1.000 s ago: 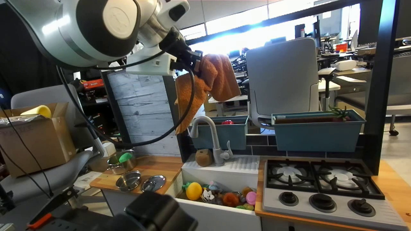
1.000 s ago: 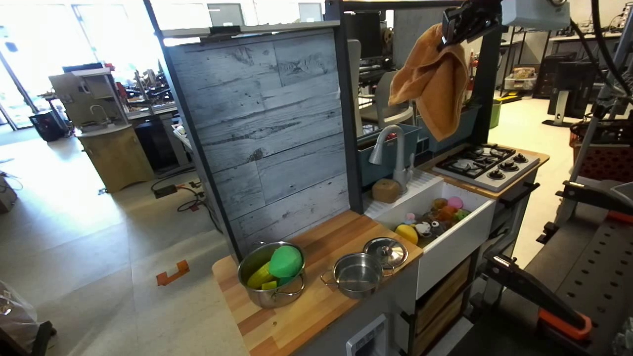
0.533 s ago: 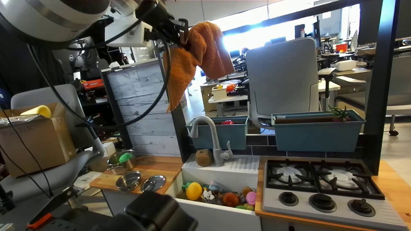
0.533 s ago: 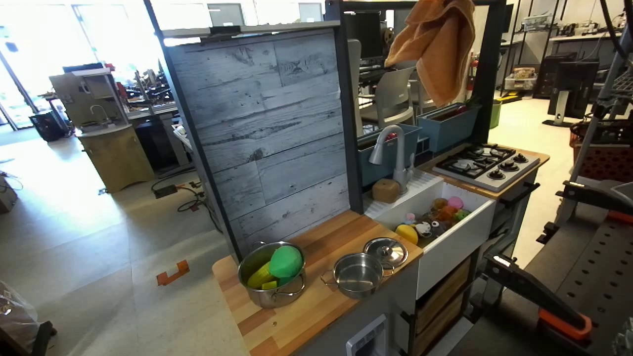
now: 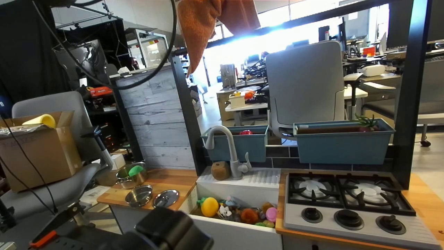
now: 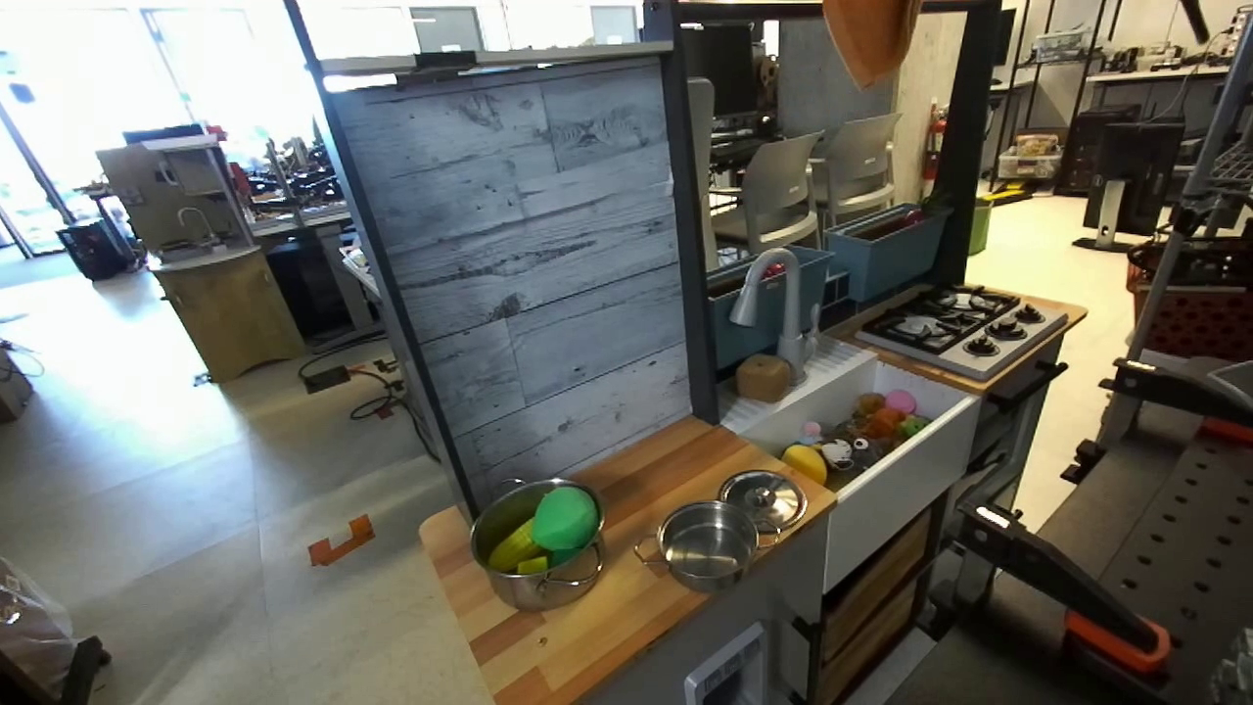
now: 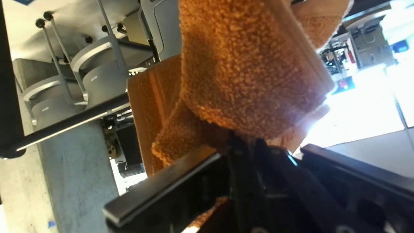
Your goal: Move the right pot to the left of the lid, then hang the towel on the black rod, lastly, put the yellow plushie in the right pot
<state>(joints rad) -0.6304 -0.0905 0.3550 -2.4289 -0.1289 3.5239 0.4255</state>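
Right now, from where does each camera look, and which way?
Wrist view: on the wrist, facing the towel and the rod behind, picture upside down; the gripper shows, shut on the towel.
Exterior view: before the sink and stove, facing them; the robot cable shows, no gripper.
Exterior view: at the deep pot's end, looking diagonally down to the sink; no gripper.
Both exterior views share deep pot, lid, sink, stove, towel.

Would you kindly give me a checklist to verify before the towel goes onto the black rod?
Towel gripped in the jaws: ok.
Towel's lowest corner clear above the black rod: cannot tell; it overlaps the rod in both exterior views.
Jaws visible from outside: not ok; out of frame in both exterior views.
Right pot left of the lid: ok, as both exterior views show.
Yellow toy in the sink: ok.
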